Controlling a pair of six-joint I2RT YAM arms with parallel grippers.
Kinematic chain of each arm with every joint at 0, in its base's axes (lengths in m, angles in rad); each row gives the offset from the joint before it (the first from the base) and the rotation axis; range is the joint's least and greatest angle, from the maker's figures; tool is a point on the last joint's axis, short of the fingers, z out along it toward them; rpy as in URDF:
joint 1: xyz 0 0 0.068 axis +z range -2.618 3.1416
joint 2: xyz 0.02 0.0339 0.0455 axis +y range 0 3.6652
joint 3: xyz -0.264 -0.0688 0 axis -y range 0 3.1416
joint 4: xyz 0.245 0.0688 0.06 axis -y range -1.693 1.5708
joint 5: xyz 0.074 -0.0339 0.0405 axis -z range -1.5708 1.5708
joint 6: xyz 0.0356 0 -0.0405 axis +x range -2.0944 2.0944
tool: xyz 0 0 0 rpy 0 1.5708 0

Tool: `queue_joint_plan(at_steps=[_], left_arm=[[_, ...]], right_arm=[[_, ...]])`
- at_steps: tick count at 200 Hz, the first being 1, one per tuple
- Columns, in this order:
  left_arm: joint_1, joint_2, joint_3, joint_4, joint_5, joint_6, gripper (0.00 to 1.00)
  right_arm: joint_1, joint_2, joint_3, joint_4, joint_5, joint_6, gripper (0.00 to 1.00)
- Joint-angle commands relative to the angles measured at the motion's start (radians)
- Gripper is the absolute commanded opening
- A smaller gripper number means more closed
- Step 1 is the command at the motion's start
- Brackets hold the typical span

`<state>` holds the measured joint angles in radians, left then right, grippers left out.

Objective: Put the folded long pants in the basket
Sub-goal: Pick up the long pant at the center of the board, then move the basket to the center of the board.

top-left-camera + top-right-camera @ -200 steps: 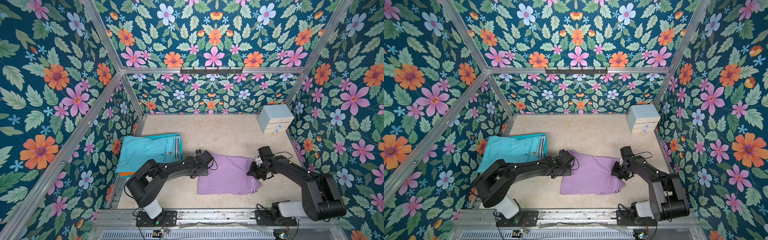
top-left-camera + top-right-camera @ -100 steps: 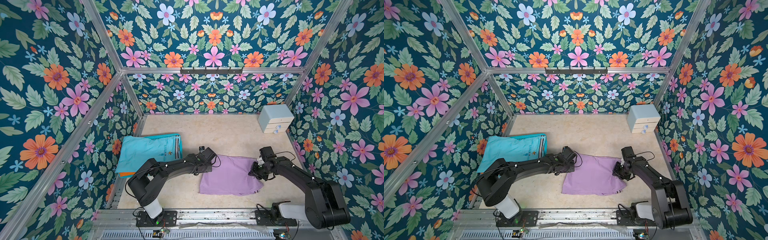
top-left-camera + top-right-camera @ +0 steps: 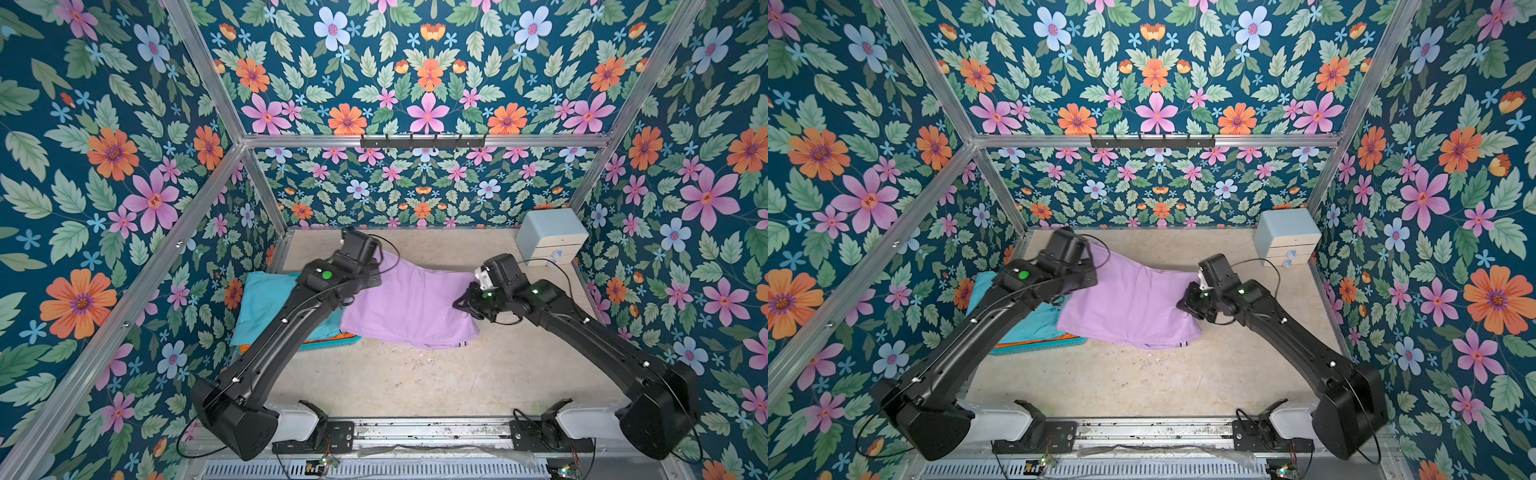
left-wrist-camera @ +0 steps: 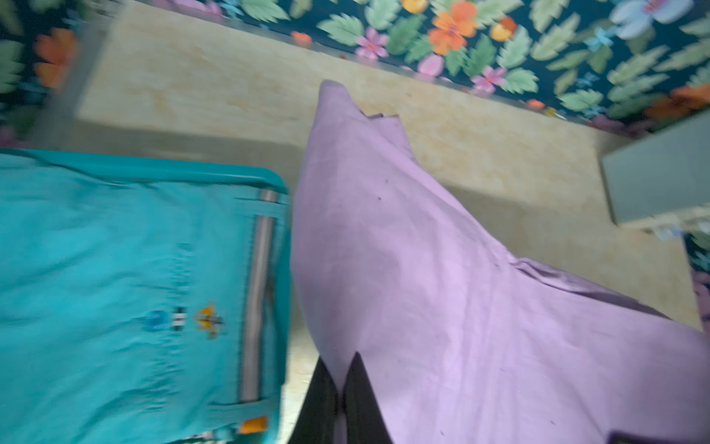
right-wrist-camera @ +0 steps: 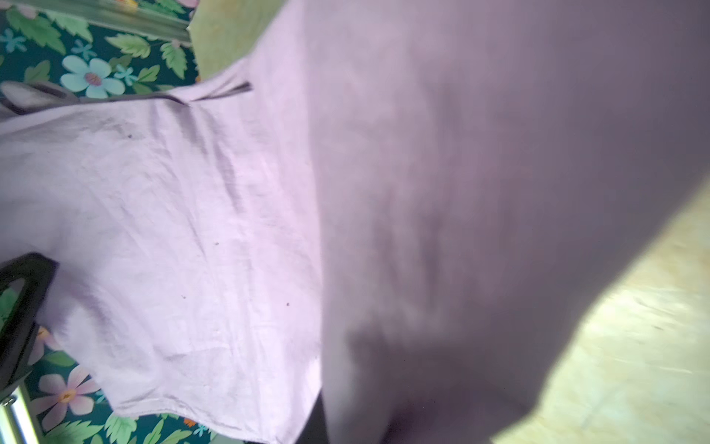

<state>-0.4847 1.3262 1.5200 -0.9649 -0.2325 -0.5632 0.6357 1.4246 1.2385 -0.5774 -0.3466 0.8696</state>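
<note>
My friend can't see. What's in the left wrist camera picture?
The left pincer pinches lilac pants, lifted and stretching away above the beige table. Beside them sits the teal basket, with turquoise pants lying in it.

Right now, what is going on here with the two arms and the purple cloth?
Both arms hold the lilac pants up between them: the left pincer is shut on one end, the right pincer on the opposite end. The cloth hangs just beside the basket, not yet in it. The turquoise pants already lie on top inside the basket.
</note>
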Motion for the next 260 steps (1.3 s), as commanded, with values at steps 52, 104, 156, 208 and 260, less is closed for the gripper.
queue_joint_plan(at_steps=[52,104,156,208,260], left_arm=[[0.513,-0.021,0.043,-0.040,-0.234,0.270,0.00],[0.691,0.036,0.007,0.079,-0.214,0.350,0.00],[0.709,0.050,-0.180,0.186,-0.091,0.329,0.00],[0.708,-0.003,-0.344,0.198,0.301,0.277,0.00],[0.572,-0.164,-0.580,0.359,0.703,0.095,0.00]], right_arm=[[0.251,0.687,0.818,-0.097,0.023,0.124,0.00],[0.312,1.093,1.309,-0.216,-0.001,0.158,0.00],[0.309,1.096,1.067,-0.114,-0.006,0.153,0.00],[0.247,0.830,0.604,-0.072,0.013,0.001,0.00],[0.043,0.382,0.106,-0.118,-0.028,-0.210,0.00]])
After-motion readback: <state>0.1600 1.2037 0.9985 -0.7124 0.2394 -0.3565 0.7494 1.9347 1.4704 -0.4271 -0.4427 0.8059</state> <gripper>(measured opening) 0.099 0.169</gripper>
